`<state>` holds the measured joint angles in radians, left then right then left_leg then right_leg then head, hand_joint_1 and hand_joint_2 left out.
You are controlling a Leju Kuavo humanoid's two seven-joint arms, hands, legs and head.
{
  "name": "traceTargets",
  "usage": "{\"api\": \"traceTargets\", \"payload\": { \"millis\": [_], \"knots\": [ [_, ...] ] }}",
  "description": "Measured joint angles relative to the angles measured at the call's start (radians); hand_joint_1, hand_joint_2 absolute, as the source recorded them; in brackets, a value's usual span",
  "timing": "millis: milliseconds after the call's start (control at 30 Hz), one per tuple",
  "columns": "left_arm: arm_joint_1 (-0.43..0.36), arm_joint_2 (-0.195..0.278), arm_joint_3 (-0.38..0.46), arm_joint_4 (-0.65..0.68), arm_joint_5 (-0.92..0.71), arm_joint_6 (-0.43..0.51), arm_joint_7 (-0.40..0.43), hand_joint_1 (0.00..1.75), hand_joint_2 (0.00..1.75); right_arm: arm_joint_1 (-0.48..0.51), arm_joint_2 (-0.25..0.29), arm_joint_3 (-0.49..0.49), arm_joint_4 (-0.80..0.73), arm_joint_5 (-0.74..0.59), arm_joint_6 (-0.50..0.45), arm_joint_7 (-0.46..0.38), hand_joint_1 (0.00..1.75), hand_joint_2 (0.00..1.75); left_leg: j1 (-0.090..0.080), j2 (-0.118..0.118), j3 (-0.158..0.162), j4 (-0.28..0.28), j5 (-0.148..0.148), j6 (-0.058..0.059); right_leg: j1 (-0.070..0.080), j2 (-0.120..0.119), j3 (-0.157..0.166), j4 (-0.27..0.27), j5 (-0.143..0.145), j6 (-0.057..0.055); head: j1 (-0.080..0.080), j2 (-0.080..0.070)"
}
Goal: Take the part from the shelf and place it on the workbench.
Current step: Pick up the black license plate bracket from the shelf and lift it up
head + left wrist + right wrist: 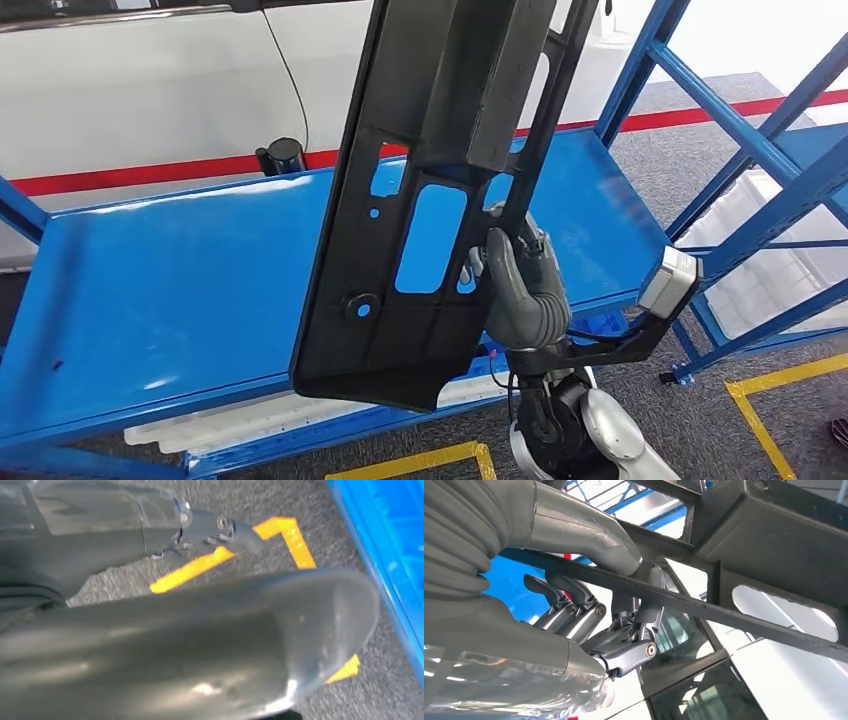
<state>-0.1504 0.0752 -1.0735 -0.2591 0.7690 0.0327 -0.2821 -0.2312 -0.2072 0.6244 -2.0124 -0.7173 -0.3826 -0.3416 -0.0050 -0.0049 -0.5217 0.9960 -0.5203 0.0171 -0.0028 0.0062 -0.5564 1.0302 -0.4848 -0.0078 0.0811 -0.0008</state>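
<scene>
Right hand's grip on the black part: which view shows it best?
Right wrist view: the thumb and fingers of the right hand clamp an edge bar of the black part close up. Head view shows the hand from behind, fingers mostly hidden. Left wrist view shows floor, not this grip.

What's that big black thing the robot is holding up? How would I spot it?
Find the big blue shelf that stretches across the head view. In front of it, the right robot hand grips the edge of a long black plastic part held up almost on end. You can tell it by the cut-out windows that let the blue show through; nothing else nearby is black and full of holes.
</scene>
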Motion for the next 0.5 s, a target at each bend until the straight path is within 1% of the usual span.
{"api": "traceTargets", "payload": {
  "millis": [33, 67, 100, 133, 167, 233, 267, 300, 333, 367, 400, 433, 467, 500],
  "knots": [
    [0.001, -0.001, 0.0, 0.0, 0.0, -0.001, 0.0, 0.0, 0.0, -0.001, 0.0, 0.001, 0.0, 0.0, 0.002, -0.001, 1.75, 1.75, 0.003, -0.002, -0.004, 0.0, 0.005, -0.008, 0.004, -0.001, 0.0, -0.009, 0.004, -0.002, -0.001, 0.0],
    [0.003, -0.002, 0.0, 0.0, 0.0, -0.002, 0.0, 0.0, 0.0, -0.001, 0.0, 0.001, 0.0, -0.001, 0.003, -0.001, 1.75, 1.75, 0.005, -0.003, -0.006, -0.001, 0.005, -0.015, 0.004, -0.002, 0.004, -0.023, 0.008, -0.006, 0.002, 0.0],
    [0.005, -0.003, 0.0, 0.0, 0.0, -0.003, 0.0, 0.0, 0.0, -0.003, 0.002, 0.002, 0.0, -0.001, 0.003, -0.001, 1.75, 1.75, 0.004, -0.002, -0.011, 0.003, -0.002, -0.02, 0.002, -0.003, 0.008, -0.038, 0.011, -0.009, 0.003, 0.0],
    [0.005, -0.003, 0.0, 0.0, 0.0, -0.003, 0.0, 0.0, 0.0, -0.004, 0.004, 0.002, 0.0, -0.002, 0.004, -0.002, 1.75, 1.75, 0.005, -0.001, -0.021, 0.022, -0.022, -0.026, -0.001, -0.004, 0.012, -0.055, 0.015, -0.014, -0.001, 0.0],
    [0.006, -0.003, 0.0, 0.0, 0.0, -0.004, 0.0, 0.0, 0.0, -0.005, 0.007, 0.003, 0.001, -0.002, 0.005, -0.002, 1.75, 1.75, 0.006, 0.0, -0.038, 0.061, -0.053, -0.032, -0.004, -0.006, 0.014, -0.07, 0.018, -0.017, -0.006, 0.0],
    [0.007, -0.003, 0.0, 0.0, 0.001, -0.006, 0.0, 0.0, 0.0, -0.005, 0.013, 0.004, 0.003, -0.003, 0.006, -0.002, 1.75, 1.75, 0.014, 0.002, -0.088, 0.182, -0.121, -0.043, -0.005, -0.011, 0.003, -0.07, 0.023, -0.018, -0.019, 0.0],
    [0.008, -0.003, 0.0, 0.001, 0.001, -0.006, 0.0, 0.0, 0.0, -0.005, 0.013, 0.004, 0.005, -0.004, 0.006, -0.002, 1.75, 1.75, 0.017, 0.002, -0.107, 0.233, -0.139, -0.049, -0.005, -0.013, -0.004, -0.064, 0.024, -0.017, -0.021, 0.0],
    [0.009, -0.003, 0.0, 0.001, 0.001, -0.006, 0.0, 0.0, 0.0, -0.004, 0.014, 0.004, 0.007, -0.004, 0.006, -0.002, 1.75, 1.75, 0.022, 0.003, -0.112, 0.257, -0.14, -0.054, -0.006, -0.016, -0.013, -0.056, 0.025, -0.015, -0.023, 0.0],
    [0.01, -0.003, 0.0, 0.001, 0.001, -0.006, 0.0, 0.0, 0.0, -0.004, 0.015, 0.005, 0.009, -0.005, 0.006, -0.002, 1.75, 1.75, 0.026, 0.005, -0.099, 0.24, -0.121, -0.06, -0.009, -0.018, -0.024, -0.045, 0.026, -0.013, -0.024, 0.0],
    [0.01, -0.003, 0.0, 0.002, 0.001, -0.006, -0.001, 0.0, 0.0, -0.004, 0.016, 0.005, 0.01, -0.005, 0.006, -0.002, 1.75, 1.75, 0.032, 0.007, -0.067, 0.188, -0.09, -0.066, -0.012, -0.019, -0.036, -0.033, 0.027, -0.009, -0.025, 0.0],
    [0.01, -0.003, 0.0, 0.002, 0.001, -0.006, -0.001, 0.0, 0.0, -0.004, 0.018, 0.006, 0.011, -0.005, 0.006, -0.002, 1.75, 1.75, 0.035, 0.009, -0.032, 0.125, -0.07, -0.072, -0.015, -0.019, -0.048, -0.021, 0.028, -0.003, -0.026, 0.0],
    [0.01, -0.003, 0.0, 0.002, 0.001, -0.007, -0.001, 0.0, 0.0, -0.004, 0.02, 0.006, 0.012, -0.005, 0.006, -0.002, 1.75, 1.75, 0.036, 0.009, -0.005, 0.075, -0.051, -0.073, -0.017, -0.019, -0.058, -0.011, 0.03, 0.004, -0.027, 0.0],
    [0.01, -0.004, 0.0, 0.002, 0.001, -0.007, -0.002, 0.0, 0.0, -0.004, 0.022, 0.007, 0.013, -0.005, 0.007, -0.002, 1.75, 1.75, 0.036, 0.007, 0.008, 0.046, -0.043, -0.07, -0.017, -0.018, -0.065, -0.004, 0.032, 0.012, -0.028, 0.0],
    [0.01, -0.005, 0.0, 0.002, 0.001, -0.007, -0.002, 0.0, 0.0, -0.005, 0.023, 0.008, 0.013, -0.006, 0.007, -0.002, 1.75, 1.75, 0.033, 0.005, 0.006, 0.041, -0.043, -0.063, -0.017, -0.016, -0.07, -0.001, 0.037, 0.019, -0.029, 0.0]
  ]
}}
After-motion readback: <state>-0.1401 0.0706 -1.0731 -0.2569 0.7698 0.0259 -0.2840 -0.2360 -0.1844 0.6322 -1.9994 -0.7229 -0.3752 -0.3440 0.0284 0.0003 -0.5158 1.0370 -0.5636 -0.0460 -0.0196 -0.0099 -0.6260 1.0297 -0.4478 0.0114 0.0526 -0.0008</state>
